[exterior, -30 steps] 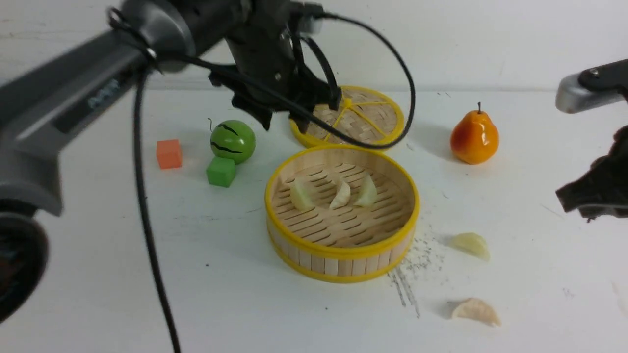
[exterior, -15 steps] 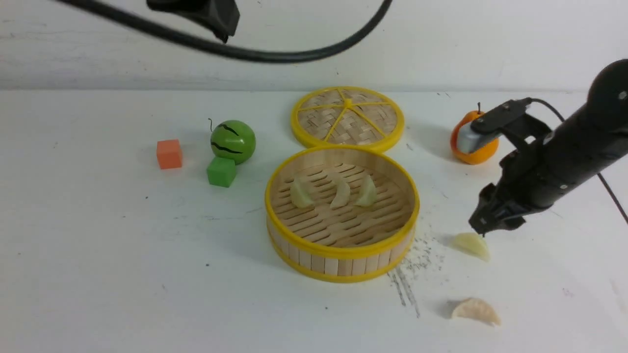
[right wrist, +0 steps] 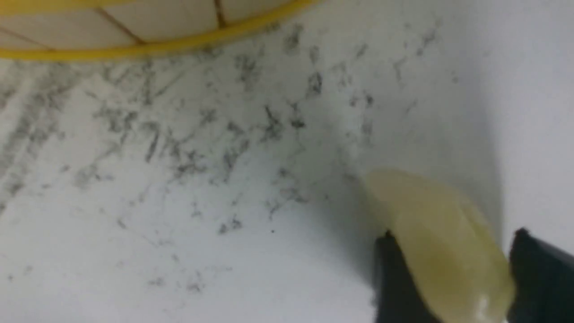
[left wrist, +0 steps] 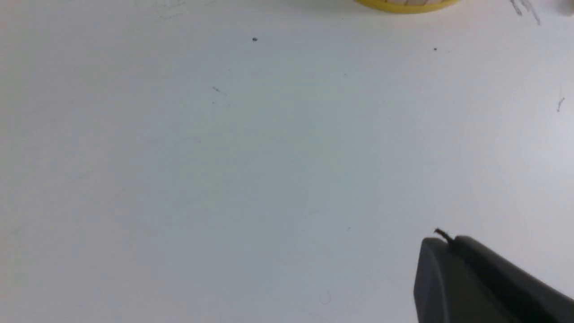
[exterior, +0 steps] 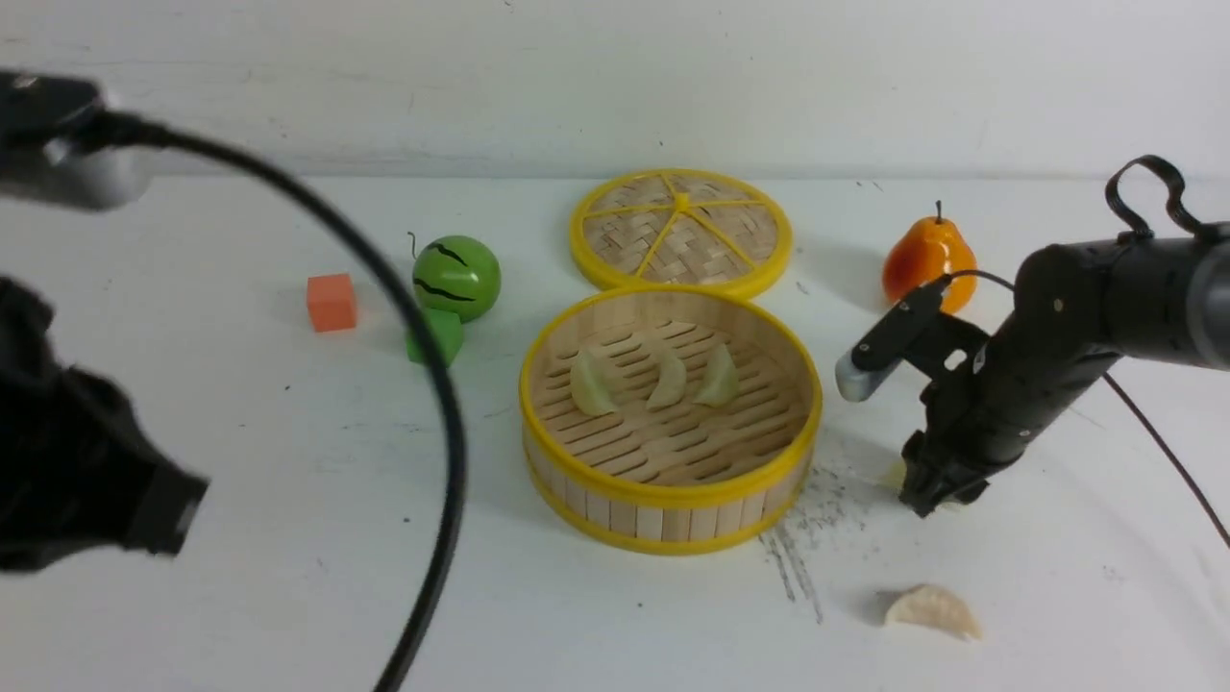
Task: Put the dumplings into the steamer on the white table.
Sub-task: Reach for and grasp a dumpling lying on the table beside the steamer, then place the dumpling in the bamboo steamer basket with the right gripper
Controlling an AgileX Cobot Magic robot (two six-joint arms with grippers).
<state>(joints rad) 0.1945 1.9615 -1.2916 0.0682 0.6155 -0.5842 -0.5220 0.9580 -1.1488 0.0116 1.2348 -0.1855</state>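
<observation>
The steamer [exterior: 663, 519] stands mid-table on the white table [exterior: 240, 432], with three dumplings [exterior: 668, 382] side by side on its slatted floor. To its right, my right gripper [exterior: 927, 495] is down at the table, closing on a fourth pale dumpling [right wrist: 439, 242], which fills the gap between both fingers [right wrist: 394, 278]. In the front view that dumpling is almost hidden by the gripper. A fifth dumpling [exterior: 932, 610] lies on the table nearer the front. My left gripper [left wrist: 441, 242] is shut and empty, over bare table at the near left.
The woven lid [exterior: 682, 231] lies flat behind the steamer. An orange pear [exterior: 927, 264] stands at the back right. A green toy watermelon [exterior: 456, 277], a green cube [exterior: 437, 336] and an orange cube [exterior: 331, 301] sit at the back left. The left arm's cable [exterior: 442, 413] hangs across the left foreground.
My right gripper came down from the right onto the dumpling beside the steamer and is closing round it. My left arm pulled back from the lid to the near left and shut.
</observation>
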